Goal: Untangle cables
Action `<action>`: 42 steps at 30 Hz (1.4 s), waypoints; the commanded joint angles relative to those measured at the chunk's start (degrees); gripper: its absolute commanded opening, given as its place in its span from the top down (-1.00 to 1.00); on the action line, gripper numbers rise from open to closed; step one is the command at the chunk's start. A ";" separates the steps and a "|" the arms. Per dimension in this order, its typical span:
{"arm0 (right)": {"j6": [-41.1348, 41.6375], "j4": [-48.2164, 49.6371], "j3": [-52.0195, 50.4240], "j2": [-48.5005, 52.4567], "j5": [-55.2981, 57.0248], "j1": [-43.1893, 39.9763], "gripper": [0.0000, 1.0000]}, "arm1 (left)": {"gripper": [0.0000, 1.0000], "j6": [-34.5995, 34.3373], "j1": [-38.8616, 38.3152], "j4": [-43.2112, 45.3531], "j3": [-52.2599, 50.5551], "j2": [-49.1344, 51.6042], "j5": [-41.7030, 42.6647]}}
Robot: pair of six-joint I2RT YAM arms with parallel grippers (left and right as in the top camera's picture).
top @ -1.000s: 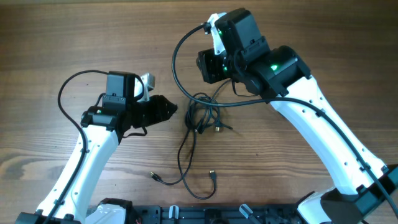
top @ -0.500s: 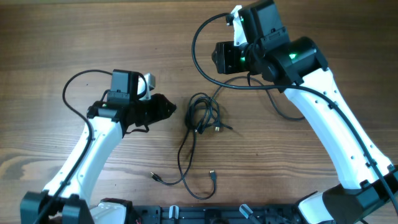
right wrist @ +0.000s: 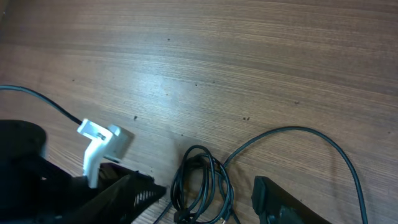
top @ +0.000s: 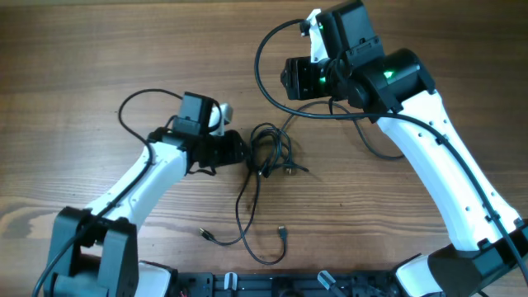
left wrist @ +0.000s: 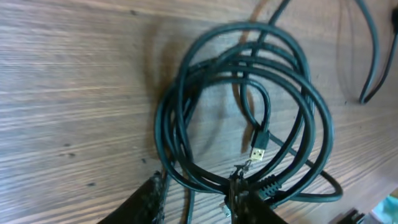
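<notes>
The cables form a black coil (top: 271, 148) in the middle of the table, with a gold-tipped plug (left wrist: 258, 152) lying inside it. Two strands trail toward the front, each ending in a small plug. My left gripper (top: 241, 151) lies low at the coil's left edge. In the left wrist view its jaws (left wrist: 196, 200) stand apart above the coil's near strands (left wrist: 205, 177). My right gripper (top: 290, 78) hangs open well above and behind the coil (right wrist: 200, 180), holding nothing.
A thicker black arm cable (top: 262, 70) arcs out from the right arm and another bend (top: 373, 148) lies beside it. The arms' bases and a black rail (top: 272, 285) sit along the front edge. Bare wood (top: 99, 49) surrounds the coil.
My left arm has swung right, bringing its gripper up to the coil's left edge with the jaws narrowing. The right arm moved to the right early on, then held, its jaws widening.
</notes>
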 commanded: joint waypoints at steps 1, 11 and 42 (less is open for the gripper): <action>0.22 -0.33 1.05 -0.61 -0.63 0.13 -0.25 | 0.32 -3.15 -1.55 -0.20 -0.37 2.51 -1.40; 0.20 -0.50 1.05 -0.61 -0.63 0.13 -0.25 | 0.18 -23.56 -2.80 -2.08 -0.37 4.13 2.03; -2.71 -1.33 1.01 -0.61 -6.54 0.13 -0.22 | 0.92 -13.70 -4.92 8.41 1.09 -2.01 -4.55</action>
